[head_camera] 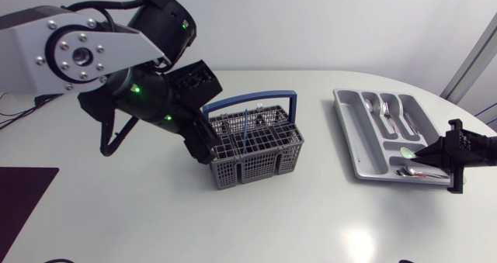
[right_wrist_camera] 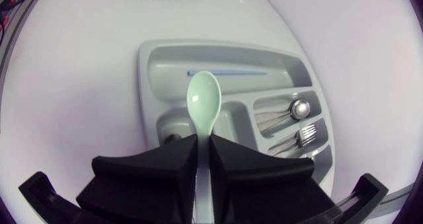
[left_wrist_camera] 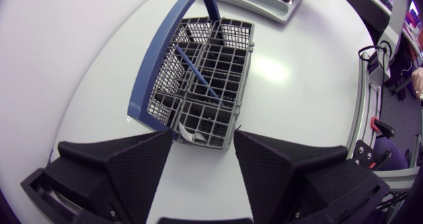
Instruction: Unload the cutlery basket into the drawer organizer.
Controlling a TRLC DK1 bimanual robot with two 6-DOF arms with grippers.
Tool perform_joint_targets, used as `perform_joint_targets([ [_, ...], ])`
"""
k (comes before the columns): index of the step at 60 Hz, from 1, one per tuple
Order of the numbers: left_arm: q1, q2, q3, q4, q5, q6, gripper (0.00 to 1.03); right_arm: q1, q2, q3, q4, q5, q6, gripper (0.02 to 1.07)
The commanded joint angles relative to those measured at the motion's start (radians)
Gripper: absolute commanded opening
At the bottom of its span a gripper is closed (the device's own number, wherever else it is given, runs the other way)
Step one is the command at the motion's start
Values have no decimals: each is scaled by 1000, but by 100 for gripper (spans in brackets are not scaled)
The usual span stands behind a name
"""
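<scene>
**Q:** How are your arms posed?

**A:** My left arm comes in from the left and bends down. Its tool (left_wrist_camera: 203,137) sits low at the near end of the cutlery basket (head_camera: 256,150). The two fingers are spread wide and hold nothing, and the basket's end wall lies just ahead of the gap between them. My right arm reaches in from the right, with its tool (right_wrist_camera: 203,139) above the near end of the drawer organizer (head_camera: 353,131).

**Q:** Is that one carrying anything?

**A:** Yes. Its fingers are pressed together on the handle of a pale green spoon (right_wrist_camera: 203,102). The bowl points ahead over the organizer. I can't tell whether the spoon touches the tray.

**Q:** What's in the basket?

**A:** A thin blue utensil (left_wrist_camera: 198,75) leans across its grid cells. The basket's blue carrying handle (head_camera: 256,100) stands upright.

**Q:** And the organizer?

**A:** There are metal spoons (right_wrist_camera: 291,110) in one slot and forks (right_wrist_camera: 301,137) in the slot beside it. A slim blue stick (right_wrist_camera: 228,72) lies in the long compartment.

**Q:** What about the surface?

**A:** It's a white worktop (head_camera: 311,216) with a rounded edge. The basket stands near the middle, well apart from the organizer off to my right.
</scene>
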Motion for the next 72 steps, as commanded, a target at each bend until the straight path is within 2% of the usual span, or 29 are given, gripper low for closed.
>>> perform_joint_targets([
  [1, -12, 26, 11, 4, -9, -4, 70, -20, 89, 51, -13, 29, -104, 12],
  [22, -25, 55, 26, 4, -28, -24, 70, -3, 162, 84, 58, 130, -160, 13],
  [28, -31, 55, 28, 4, -28, -28, 70, 2, 166, 65, 107, 135, -161, 17],
  [31, -35, 55, 31, 4, -28, -30, 70, 6, 163, 55, 116, 138, -157, 26],
  [42, -35, 40, 51, -14, -31, -34, 70, 23, 94, -3, 147, 141, -126, 76],
  [47, -35, 29, 62, -22, -31, -39, 70, 28, 22, -24, 144, 127, -86, 88],
  [52, -37, 20, 66, -25, -31, -45, 70, 37, -55, -35, 122, 95, -40, 89],
  [61, -45, 3, 60, -30, -31, -54, 70, 69, -210, -57, 9, 49, 34, 92],
  [72, -48, -3, 34, -30, -45, -93, 70, 180, -412, -144, -39, 27, 236, 95],
])
